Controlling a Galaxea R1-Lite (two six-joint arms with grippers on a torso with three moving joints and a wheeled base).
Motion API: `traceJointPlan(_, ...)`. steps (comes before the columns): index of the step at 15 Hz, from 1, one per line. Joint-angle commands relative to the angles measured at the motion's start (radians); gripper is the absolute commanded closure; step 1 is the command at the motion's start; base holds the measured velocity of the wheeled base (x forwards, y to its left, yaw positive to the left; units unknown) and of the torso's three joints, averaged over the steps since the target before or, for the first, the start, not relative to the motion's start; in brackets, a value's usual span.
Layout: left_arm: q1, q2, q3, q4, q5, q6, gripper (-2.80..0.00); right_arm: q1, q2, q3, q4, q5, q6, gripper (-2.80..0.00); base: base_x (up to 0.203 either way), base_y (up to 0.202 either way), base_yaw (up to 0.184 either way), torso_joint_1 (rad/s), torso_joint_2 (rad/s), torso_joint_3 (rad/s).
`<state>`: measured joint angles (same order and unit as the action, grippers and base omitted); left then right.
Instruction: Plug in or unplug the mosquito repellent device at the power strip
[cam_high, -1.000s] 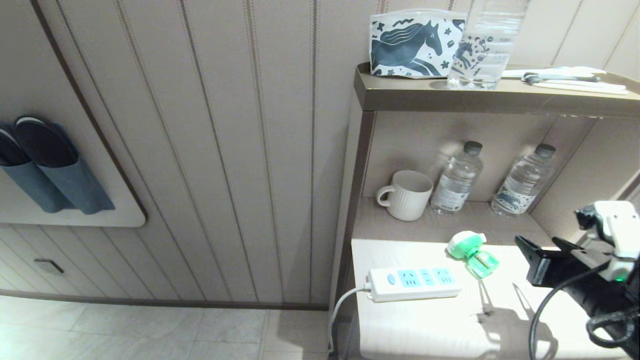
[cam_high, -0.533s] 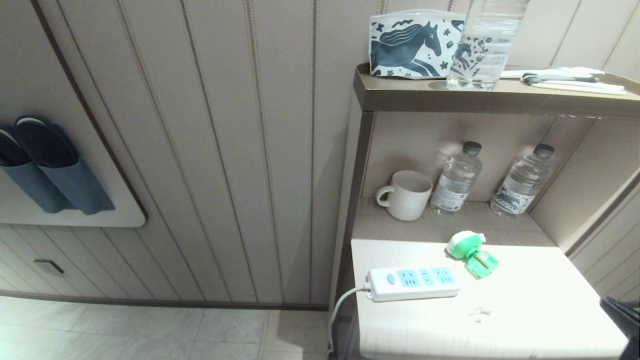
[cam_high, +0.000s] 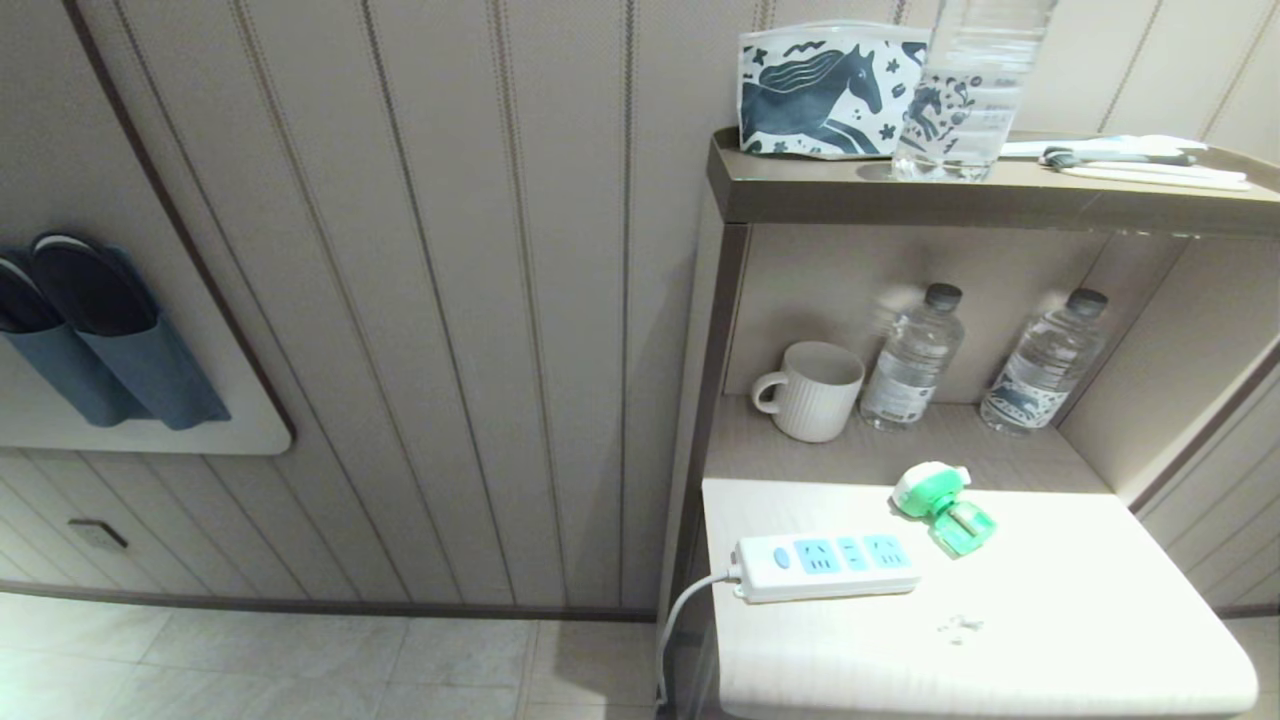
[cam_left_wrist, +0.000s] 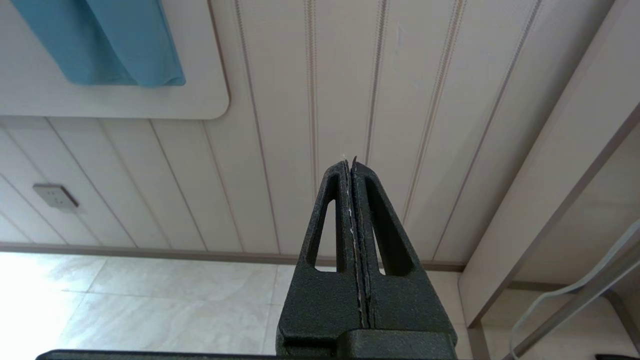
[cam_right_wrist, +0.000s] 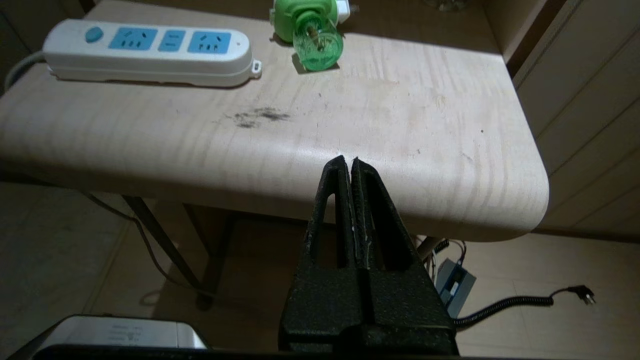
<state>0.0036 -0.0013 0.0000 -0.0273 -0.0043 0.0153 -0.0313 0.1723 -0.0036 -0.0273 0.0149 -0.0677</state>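
The right hand (cam_right_wrist: 347, 161) is hanging below and just outside the worktop's (cam_high: 1050, 620) near rounded edge, its two fingers pressed together and holding nothing. It is absent from the head view. The left hand (cam_left_wrist: 350, 161) is parked well off to the left, facing the panelled wall (cam_high: 450, 300) above the floor, fingers likewise closed on nothing.

From the right hand, the mosquito repellent device (cam_high: 942, 506) is lying ahead, across the worktop, toward its far edge. It is on its side, unplugged. Its long axis is running diagonally, the green bottle end pointing toward the near right and the white cap end toward the back shelf (cam_high: 900, 455). The prongs are not clearly visible. The power strip (cam_high: 828, 566) is lying just beside it, to the left and slightly nearer, its long axis running left to right, all sockets vacant, its cord dropping over the left edge. The right arm is judged the nearer one for any pickup.

The worktop is pale wood grain with one dark smudge. Beyond it, the shelf is carrying a white mug (cam_high: 812, 390) and two water bottles (cam_high: 912, 362).
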Motion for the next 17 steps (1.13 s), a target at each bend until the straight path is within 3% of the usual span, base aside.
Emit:
traceJointPlan(1, 0.001, 0.001, 0.000, -0.001, 0.000, 0.000, 0.00, 0.027, -0.171, 0.003, 0.035, -0.003, 0.009, 0.00, 0.000, 0.000, 0.000, 0.000, 0.00, 0.000)
traceJointPlan(5, 0.001, 0.001, 0.000, 0.000, 0.000, 0.000, 0.00, 0.033, -0.171, 0.004, 0.041, -0.023, 0.077, 0.00, 0.000, 0.000, 0.000, 0.000, 0.00, 0.000)
traceJointPlan(17, 0.000, 0.001, 0.000, -0.001, 0.000, 0.000, 0.00, 0.034, -0.171, 0.004, 0.040, -0.029, 0.086, 0.00, 0.000, 0.000, 0.000, 0.000, 0.00, 0.000)
